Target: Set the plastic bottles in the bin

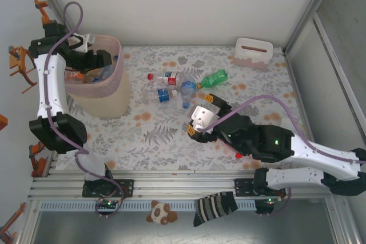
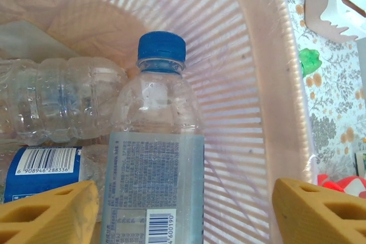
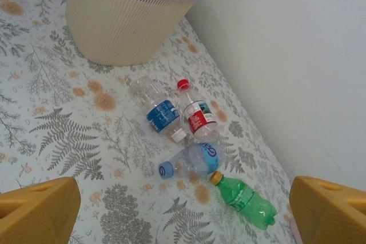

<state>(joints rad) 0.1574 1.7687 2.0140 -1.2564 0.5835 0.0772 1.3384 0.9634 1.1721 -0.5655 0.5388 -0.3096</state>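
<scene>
The pink bin stands at the table's left. My left gripper hangs over it, jaws wide open. In the left wrist view a clear blue-capped bottle rests inside the bin between my yellow fingers, loose on the right side, on top of other clear bottles. On the table lie a red-capped bottle, a white-capped blue-label bottle, a blue-capped bottle and a green bottle. My right gripper hovers open just near of them, holding nothing.
A small white slotted box sits at the back right of the table. The bin's cream-looking outer wall stands left of the loose bottles. A small red thing lies under the right arm. A sock lies on the front rail.
</scene>
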